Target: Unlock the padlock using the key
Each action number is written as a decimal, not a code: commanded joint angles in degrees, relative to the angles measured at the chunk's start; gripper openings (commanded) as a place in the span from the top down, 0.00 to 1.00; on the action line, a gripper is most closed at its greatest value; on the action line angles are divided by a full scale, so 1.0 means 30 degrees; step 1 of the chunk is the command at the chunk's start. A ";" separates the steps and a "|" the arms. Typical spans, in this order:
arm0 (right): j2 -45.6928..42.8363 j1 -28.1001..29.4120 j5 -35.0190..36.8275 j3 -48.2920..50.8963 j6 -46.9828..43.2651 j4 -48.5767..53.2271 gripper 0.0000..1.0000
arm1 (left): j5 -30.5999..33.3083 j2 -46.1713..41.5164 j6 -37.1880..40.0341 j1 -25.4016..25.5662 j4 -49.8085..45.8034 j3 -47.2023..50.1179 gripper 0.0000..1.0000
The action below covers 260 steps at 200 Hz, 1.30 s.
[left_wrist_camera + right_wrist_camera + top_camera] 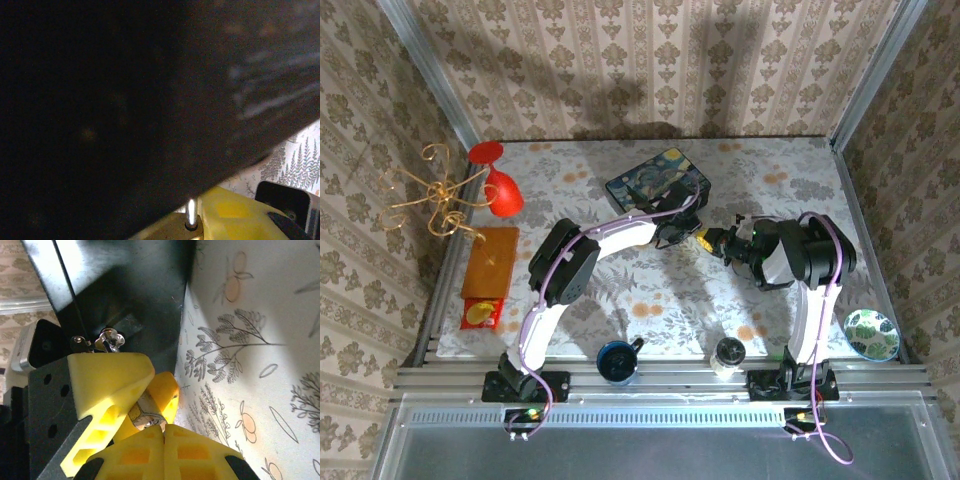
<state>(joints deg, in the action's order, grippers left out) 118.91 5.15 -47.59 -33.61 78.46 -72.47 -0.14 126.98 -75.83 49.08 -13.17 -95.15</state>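
Brass glints near the middle of the tabletop (660, 300), where the padlock (703, 240) sits between the two tools, just off the near right corner of the dark blue painted box (655, 180). The left tool (687, 236) extends in from the left and the right tool (720, 241) from the right, and their tips meet at the lock.

In the right wrist view, two yellow fingers (107, 377) of the left tool are closed on the small brass-and-silver body, one on each side, close beside the box's dark wall. The right tool's own yellow pads (190, 455) lie pressed together along a thin seam, with their tips right against the padlock. Nothing of the key shows, so I cannot tell whether it is pinched between them.

In the left wrist view the thin silvery shackle (191, 212) stands up from the brass body under the dark side of the box, with a yellow finger just right of it.

At the far left a red wine glass (500, 185) lies on its side next to a gold wire stand (425, 195). Nearer along the left edge is an orange box (490, 258) with a red-and-yellow packet (480, 316) at its near end. A dark blue cup (617, 362) and a small jar (728, 355) stand at the near edge, and a patterned bowl (871, 334) sits at the near right.
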 commanded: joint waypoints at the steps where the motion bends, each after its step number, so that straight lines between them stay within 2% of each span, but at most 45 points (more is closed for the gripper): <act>1: 0.0646 0.0013 0.0103 -0.0462 0.3077 -0.0856 1.00 | -0.1707 -0.1083 0.0110 0.0552 0.1941 -0.0157 0.84; 66: 0.1483 0.0013 -0.0276 -0.0864 0.6850 -0.0957 1.00 | -0.2091 -0.0988 0.0432 0.0587 0.3144 -0.0026 0.84; 96: 0.1434 -0.0013 -0.0149 -0.0973 0.7108 -0.0894 1.00 | -0.2121 -0.1047 0.0402 0.0570 0.3243 0.0118 0.84; 103: 0.1374 -0.0017 -0.0034 -0.0929 0.6995 -0.0893 0.92 | -0.2121 -0.1047 0.0379 0.0557 0.3246 0.0144 0.84; 111: 0.1326 -0.0046 0.0029 -0.0921 0.6601 -0.0795 0.80 | -0.2121 -0.1048 0.0345 0.0556 0.3239 0.0141 0.84; 123: 0.1313 -0.0099 0.0229 -0.0732 0.6058 -0.0617 0.69 | -0.2102 -0.1072 0.0282 0.0541 0.3247 0.0166 0.84; 147: 0.1257 -0.0221 0.0388 -0.0362 0.4626 0.0401 0.58 | -0.1923 -0.1180 0.0284 0.0427 0.3189 0.0246 0.84; 185: 0.0289 -0.0642 0.0484 0.0393 0.2332 0.1951 0.53 | -0.1685 -0.1200 0.0260 0.0261 0.3013 0.0302 0.84; 203: -0.0922 -0.0890 0.0564 0.0642 0.0676 0.3758 0.52 | -0.1681 -0.1179 0.0192 0.0236 0.2941 0.0358 0.84; 230: -0.3391 -0.0954 0.1070 0.0518 -0.2887 0.8727 0.52 | -0.1652 -0.1027 0.0141 0.0196 0.2835 0.0291 0.84; 260: -0.6776 -0.0943 0.2749 -0.0256 -0.7610 1.5702 0.53 | -0.1623 -0.0930 0.0095 0.0173 0.2834 0.0229 0.84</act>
<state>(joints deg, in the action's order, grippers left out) 105.51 2.59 -44.45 -32.67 71.02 -47.42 -3.55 126.56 -75.46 49.45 -7.70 -94.35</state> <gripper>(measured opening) 0.474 0.304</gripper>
